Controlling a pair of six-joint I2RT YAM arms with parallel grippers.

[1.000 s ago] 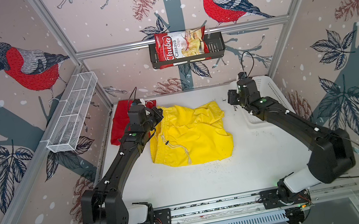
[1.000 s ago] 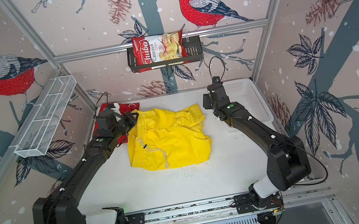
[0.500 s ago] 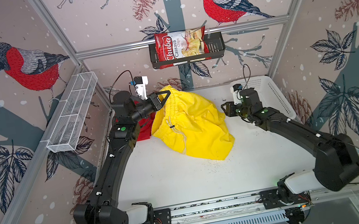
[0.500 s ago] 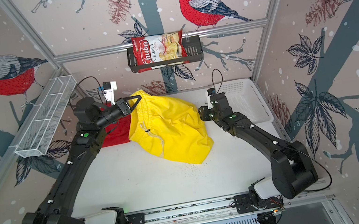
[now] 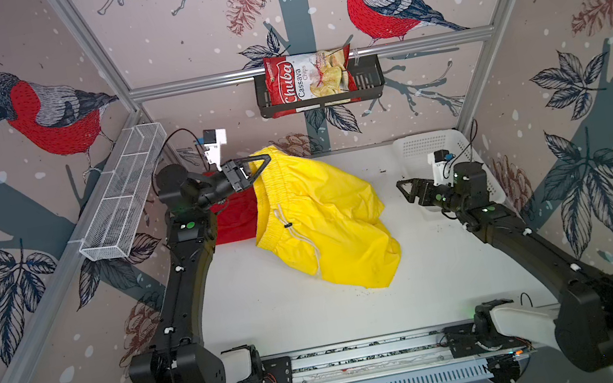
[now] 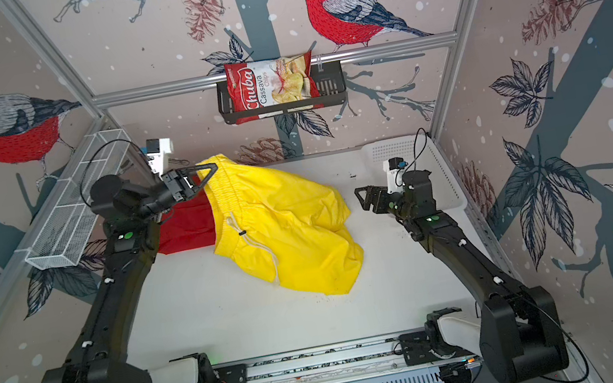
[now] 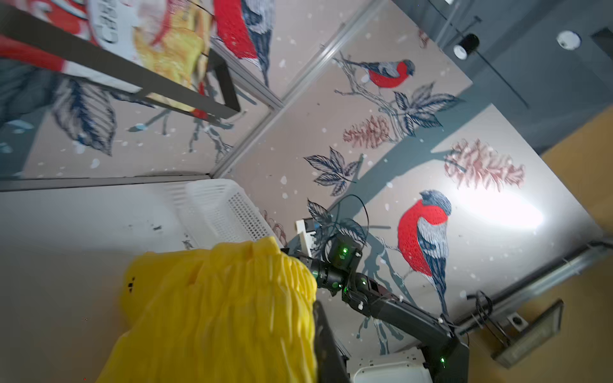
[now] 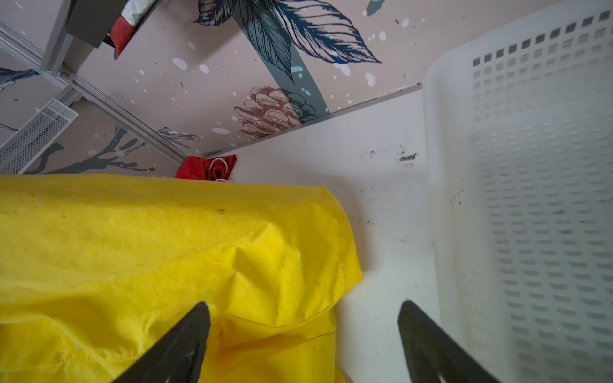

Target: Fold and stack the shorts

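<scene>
The yellow shorts (image 5: 326, 218) (image 6: 286, 229) hang by their waistband from my left gripper (image 5: 264, 161) (image 6: 211, 170), which is shut on the waistband's top corner at the back left. Their legs trail on the table. In the left wrist view the gathered yellow shorts (image 7: 215, 315) cover one jaw, and the other finger (image 7: 328, 351) shows beside them. The red shorts (image 5: 235, 219) (image 6: 185, 232) lie flat under my left arm, partly hidden by the yellow pair. My right gripper (image 5: 403, 187) (image 6: 360, 194) (image 8: 305, 318) stands open just right of the yellow shorts (image 8: 149, 248), holding nothing.
A white perforated basket (image 5: 435, 141) (image 8: 530, 199) stands at the back right, close behind my right wrist. On the back wall a black shelf (image 5: 370, 76) holds a red chips bag (image 5: 309, 80). A wire basket (image 5: 124, 197) is fixed to the left wall.
My left gripper has lifted the yellow shorts' waistband up and back to the left. My right gripper has opened and drawn off toward the front.
</scene>
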